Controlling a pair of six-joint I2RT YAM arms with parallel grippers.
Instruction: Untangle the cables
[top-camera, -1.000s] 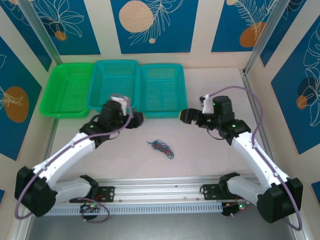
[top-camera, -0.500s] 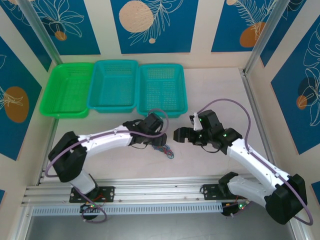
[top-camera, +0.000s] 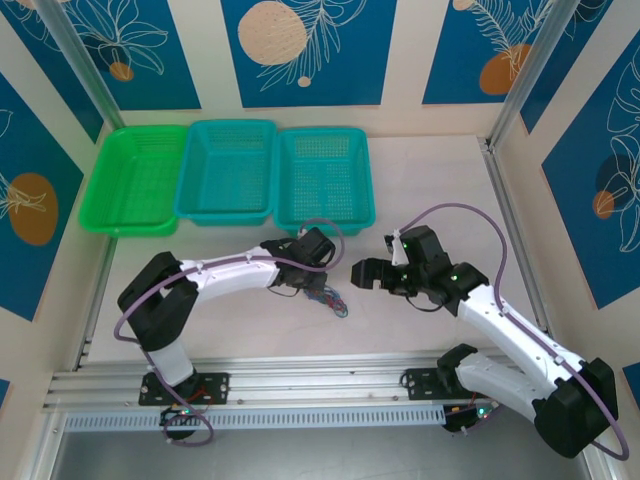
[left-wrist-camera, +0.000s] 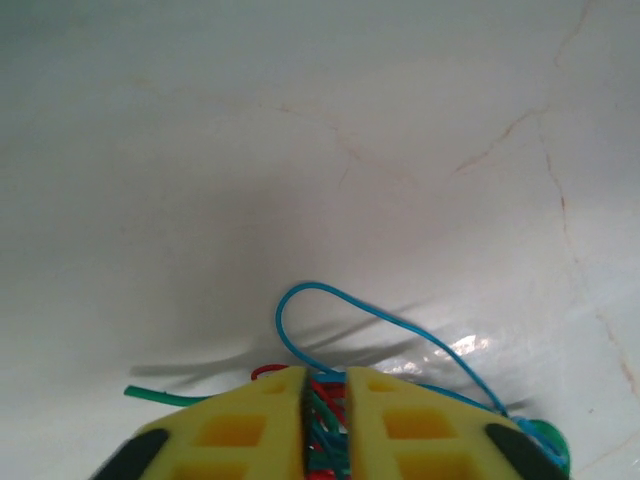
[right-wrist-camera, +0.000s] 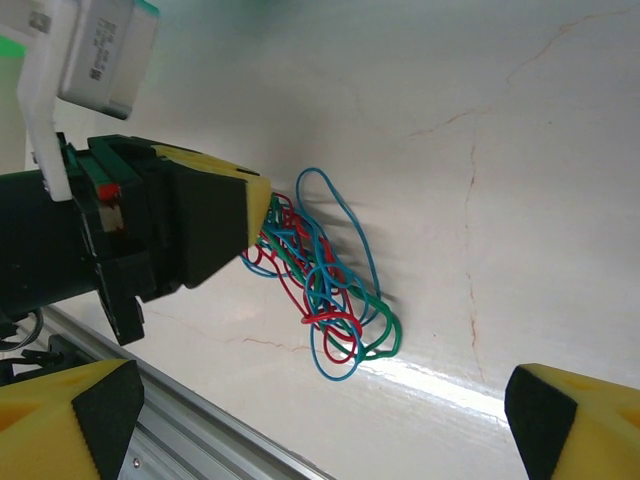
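Cables (top-camera: 330, 298): small knot of blue, red and green wires lying flat on the table (top-camera: 430, 180), near its centre, a little toward 6 o'clock in the top view.

Left gripper (top-camera: 312, 283) is on the knot's 10 o'clock edge. In its wrist view, the jaws (left-wrist-camera: 325, 385) are pressed nearly together, with red and green strands pinched in the slit and a blue loop arching free toward 12 o'clock. How many strands are caught I cannot tell.

Right gripper (top-camera: 362, 272) sits at 3 o'clock of the knot, apart from it. Its jaws (right-wrist-camera: 320, 410) are spread wide and nothing is held.

Handling, judged:
- The wires look very light and limp, with some spring in the loops, so the whole clump will likely lift together rather than hold still.
- The smooth insulation may slip from a shallow pinch.
- They show no sign of being fragile, but a hard pull could tighten the crossings.

Best hold for the right gripper: a free outer loop at 5 o'clock in the right wrist view (right-wrist-camera: 340, 350), away from the dense middle.
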